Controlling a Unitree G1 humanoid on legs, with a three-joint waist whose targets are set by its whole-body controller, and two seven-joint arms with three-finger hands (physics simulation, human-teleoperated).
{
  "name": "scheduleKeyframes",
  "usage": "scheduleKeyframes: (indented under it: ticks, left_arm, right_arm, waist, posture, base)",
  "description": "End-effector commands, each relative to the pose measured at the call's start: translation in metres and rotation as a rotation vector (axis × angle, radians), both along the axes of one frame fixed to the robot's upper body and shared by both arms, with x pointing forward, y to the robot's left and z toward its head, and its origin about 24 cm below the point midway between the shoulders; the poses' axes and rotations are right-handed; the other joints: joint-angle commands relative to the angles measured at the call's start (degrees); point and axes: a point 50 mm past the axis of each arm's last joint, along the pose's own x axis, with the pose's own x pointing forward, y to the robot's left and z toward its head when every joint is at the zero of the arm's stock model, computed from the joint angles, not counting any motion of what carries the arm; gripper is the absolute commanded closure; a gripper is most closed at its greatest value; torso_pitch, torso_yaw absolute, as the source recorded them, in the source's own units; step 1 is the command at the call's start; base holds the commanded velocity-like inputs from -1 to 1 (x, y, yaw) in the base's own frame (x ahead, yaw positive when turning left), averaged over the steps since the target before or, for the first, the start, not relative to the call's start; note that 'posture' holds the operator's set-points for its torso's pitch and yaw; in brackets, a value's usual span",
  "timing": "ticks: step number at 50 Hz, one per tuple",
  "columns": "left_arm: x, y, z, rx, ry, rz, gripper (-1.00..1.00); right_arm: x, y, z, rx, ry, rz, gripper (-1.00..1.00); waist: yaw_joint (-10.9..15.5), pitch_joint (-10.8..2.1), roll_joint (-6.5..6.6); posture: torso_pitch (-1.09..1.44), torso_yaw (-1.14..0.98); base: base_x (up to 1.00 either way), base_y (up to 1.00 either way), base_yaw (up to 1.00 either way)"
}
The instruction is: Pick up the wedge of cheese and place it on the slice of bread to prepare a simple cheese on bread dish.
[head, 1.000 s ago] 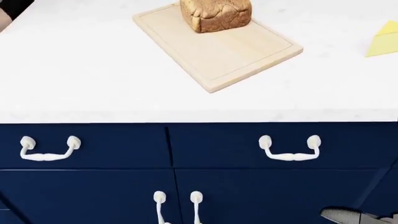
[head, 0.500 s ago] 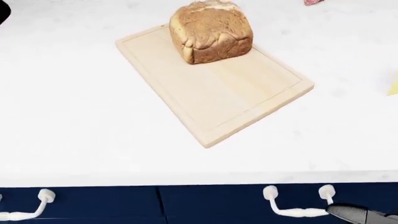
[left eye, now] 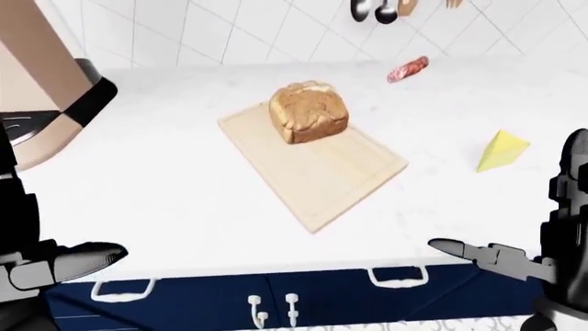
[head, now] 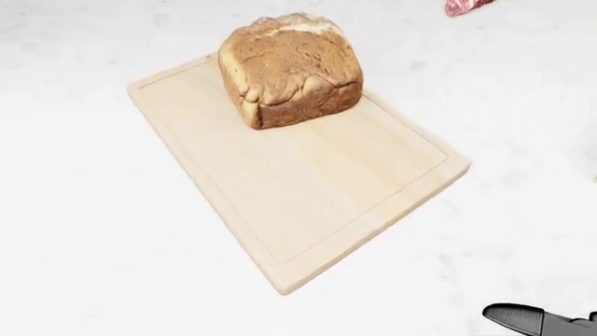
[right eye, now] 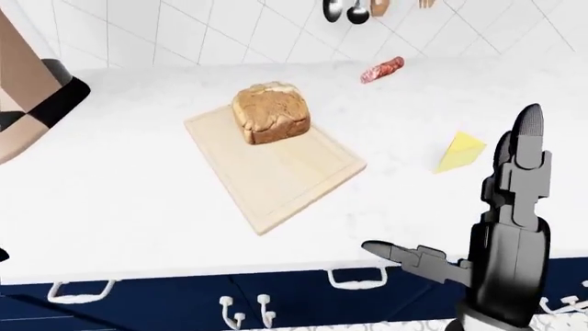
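Note:
A yellow wedge of cheese lies on the white counter to the right of a wooden cutting board. A brown chunk of bread stands on the board's upper end. My right hand is open and empty at the lower right of the right-eye view, fingers spread upward, below the cheese and apart from it. My left hand is open and empty at the lower left of the left-eye view, over the counter's near edge.
A sausage lies on the counter near the tiled wall, above the cheese. Utensils hang at the top. A tan and black appliance stands at the left. Dark blue drawers with white handles run below the counter.
The head view has shifted upward: the board and bread moved down and grew larger, and the blue drawers dropped out of sight. The cheese left the view's right edge.

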Motion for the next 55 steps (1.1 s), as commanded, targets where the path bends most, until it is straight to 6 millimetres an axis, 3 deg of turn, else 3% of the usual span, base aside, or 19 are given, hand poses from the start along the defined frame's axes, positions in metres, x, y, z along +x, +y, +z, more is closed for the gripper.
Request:
scheduleKeyframes:
  ticks: [1,6,10,15,20,25,28,31,38,40,42,43,45,46,48,50,52,53,55]
  left_arm:
    - [-0.0045,-0.0014,0.0058,0.023,-0.042,0.008,-1.00]
    - [-0.0044,-0.0014,0.0058,0.022,-0.041,0.006,-1.00]
    - [-0.0045,-0.0010,0.0056,0.021,-0.042,0.007,-1.00]
    - [-0.0044,-0.0011,0.0052,0.022,-0.041,0.008,-1.00]
    - [-0.0046,-0.0009,0.0054,0.022,-0.042,0.009,-1.00]
    - [-0.0050,-0.0008,0.0057,0.022,-0.043,0.009,-1.00]
    - [-0.0050,-0.0009,0.0056,0.022,-0.043,0.010,-1.00]
    - [-0.0050,-0.0010,0.0056,0.022,-0.043,0.009,-1.00]
    - [-0.0049,-0.0015,0.0056,0.023,-0.042,0.008,-1.00]
    - [-0.0048,-0.0015,0.0056,0.024,-0.042,0.008,-1.00]
    - [-0.0048,-0.0017,0.0056,0.024,-0.042,0.008,-1.00]
    - [-0.0049,-0.0019,0.0056,0.024,-0.042,0.007,-1.00]
    - [-0.0048,-0.0019,0.0055,0.024,-0.042,0.006,-1.00]
    - [-0.0047,-0.0018,0.0054,0.024,-0.042,0.007,-1.00]
    - [-0.0054,-0.0021,0.0057,0.024,-0.044,0.006,-1.00]
    - [-0.0054,-0.0017,0.0059,0.023,-0.044,0.006,-1.00]
    - [-0.0054,-0.0015,0.0061,0.023,-0.044,0.007,-1.00]
    - [-0.0054,-0.0015,0.0061,0.023,-0.044,0.007,-1.00]
    - [-0.0054,-0.0013,0.0060,0.023,-0.045,0.008,-1.00]
  right_arm:
    - [-0.0052,0.0037,0.0095,-0.029,-0.064,0.010,-1.00]
    - [-0.0047,0.0043,0.0089,-0.035,-0.062,0.009,-1.00]
    - [-0.0053,0.0051,0.0092,-0.039,-0.066,0.015,-1.00]
    - [-0.0047,0.0050,0.0084,-0.037,-0.063,0.015,-1.00]
    - [-0.0051,0.0050,0.0085,-0.035,-0.064,0.019,-1.00]
    - [-0.0041,0.0051,0.0077,-0.037,-0.058,0.017,-1.00]
    - [-0.0042,0.0050,0.0079,-0.037,-0.059,0.015,-1.00]
    - [-0.0044,0.0045,0.0080,-0.037,-0.057,0.012,-1.00]
    - [-0.0041,0.0043,0.0082,-0.032,-0.057,0.014,-1.00]
    - [-0.0039,0.0041,0.0080,-0.026,-0.057,0.018,-1.00]
    - [-0.0037,0.0039,0.0082,-0.025,-0.056,0.017,-1.00]
    - [-0.0036,0.0037,0.0080,-0.026,-0.056,0.014,-1.00]
    - [-0.0034,0.0039,0.0079,-0.025,-0.056,0.017,-1.00]
    - [-0.0032,0.0038,0.0078,-0.023,-0.055,0.017,-1.00]
    - [-0.0028,0.0051,0.0074,-0.028,-0.055,0.027,-1.00]
    - [-0.0037,0.0049,0.0083,-0.024,-0.060,0.025,-1.00]
    - [-0.0048,0.0045,0.0092,-0.023,-0.064,0.022,-1.00]
    - [-0.0050,0.0048,0.0094,-0.023,-0.066,0.026,-1.00]
    - [-0.0047,0.0049,0.0092,-0.024,-0.066,0.025,-1.00]
  waist:
    - [-0.05,-0.62,-0.09]
    - [-0.24,-1.23,0.30]
    - [-0.05,1.53,0.14]
    - [0.23,1.22,-2.34]
    - [-0.54,1.40,-2.54]
    - [-0.52,2.29,-0.08]
    - [-0.52,0.89,4.38]
    - [0.26,1.81,3.21]
    - [0.73,1.40,0.10]
    - [0.97,1.25,-1.57]
    - [0.84,0.02,-4.80]
    - [0.22,0.32,-2.84]
    - [0.37,-0.80,-3.63]
    - [-0.69,-0.05,-2.80]
    - [-0.71,-1.60,-2.34]
    - [-1.49,-1.06,-1.48]
    - [-1.82,0.13,0.89]
    - [-1.80,0.32,-0.54]
    - [-1.34,0.28,-0.34]
  posture:
    - [0.00,0.00]
    - [0.00,0.00]
    - [0.00,0.00]
    - [0.00,0.00]
    - [0.00,0.00]
    - [0.00,0.00]
    - [0.00,0.00]
    - [0.00,0.00]
    - [0.00,0.00]
    - [0.00,0.00]
    - [0.00,0.00]
    - [0.00,0.00]
    - [0.00,0.00]
    - [0.00,0.00]
    - [0.00,0.00]
    - [0.00,0.00]
    - [0.00,0.00]
    - [0.00,0.00]
    - [0.00,0.00]
  base:
    - [0.01,0.00,0.00]
    - [0.02,0.00,0.00]
    - [0.21,0.00,0.00]
    - [0.25,0.00,0.00]
    - [0.25,0.00,0.00]
    - [0.25,0.00,0.00]
    - [0.25,0.00,0.00]
    - [0.25,0.00,0.00]
    - [0.25,0.00,0.00]
    - [0.25,0.00,0.00]
    - [0.21,0.00,0.00]
    - [0.18,0.00,0.00]
    - [0.18,0.00,0.00]
    - [0.04,0.00,0.00]
    - [0.00,0.00,0.00]
    - [0.00,0.00,0.00]
    - [0.00,0.00,0.00]
    - [0.00,0.00,0.00]
    - [0.00,0.00,0.00]
